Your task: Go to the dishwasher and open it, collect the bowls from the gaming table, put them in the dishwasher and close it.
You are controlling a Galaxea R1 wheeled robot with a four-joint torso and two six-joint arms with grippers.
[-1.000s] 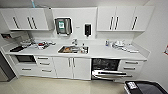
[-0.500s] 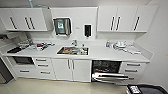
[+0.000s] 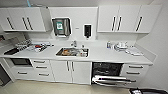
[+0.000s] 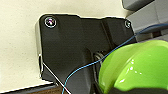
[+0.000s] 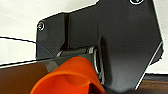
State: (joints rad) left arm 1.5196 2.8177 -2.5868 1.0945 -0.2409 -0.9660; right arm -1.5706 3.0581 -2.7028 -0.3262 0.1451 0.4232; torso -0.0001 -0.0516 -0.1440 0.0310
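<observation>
The dishwasher (image 3: 107, 71) sits under the white counter, right of the sink, with its stainless door (image 3: 111, 80) dropped open and a dark rack inside. A bright green bowl (image 4: 135, 67) hangs close against my left gripper (image 4: 100, 83) in the left wrist view, above pale floor. An orange bowl (image 5: 70, 77) sits the same way at my right gripper (image 5: 96, 86) in the right wrist view. Each bowl appears to be held. The gaming table is just visible at the bottom-right edge of the head view.
White base cabinets and drawers (image 3: 67, 71) line the wall, with a sink (image 3: 72, 52) full of dishes. Clutter lies on the counter left (image 3: 35, 47) and right (image 3: 122, 46). A wall (image 3: 160, 62) closes the right side. Pale floor (image 3: 50, 87) lies before the cabinets.
The kitchen front has grown slightly larger in the head view, so the camera has come a little closer. The dishwasher door stays open.
</observation>
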